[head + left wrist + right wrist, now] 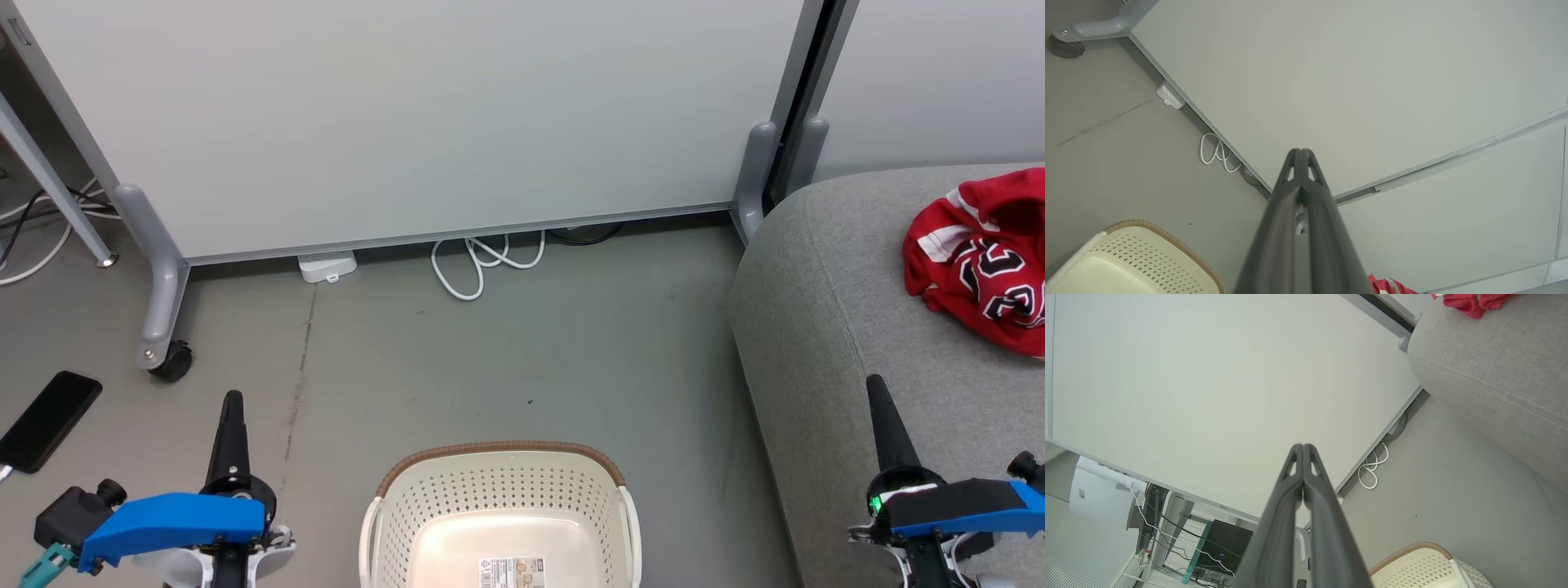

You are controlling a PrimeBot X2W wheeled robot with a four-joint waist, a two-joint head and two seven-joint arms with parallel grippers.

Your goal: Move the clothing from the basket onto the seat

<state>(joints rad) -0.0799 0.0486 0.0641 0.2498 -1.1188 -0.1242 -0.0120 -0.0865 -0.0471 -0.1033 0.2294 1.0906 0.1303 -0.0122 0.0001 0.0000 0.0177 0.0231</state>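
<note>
The clothing lies on the seat at the far right of the head view. It is a crumpled red jersey, white trim toward the left and black-and-white numerals facing up. The picture's right edge cuts it off, so its long axis cannot be told.

At the far left a dark phone lies on the grey floor, pointing diagonally. Just to its right the left gripper hangs over the floor, fingers pressed together on nothing and pointing at the partition panel. The panel's caster stands near the fingertip.

In the middle the basket sits on the floor, its brown rim toward the panel and its bare cream bottom and label sticker in view. Open floor runs from that rim to a looped white cable under the panel's lower edge. A strip of floor separates the basket from the seat's rounded near corner.

The right gripper hovers over the seat's front part, clenched and empty, well short of the jersey.
</note>
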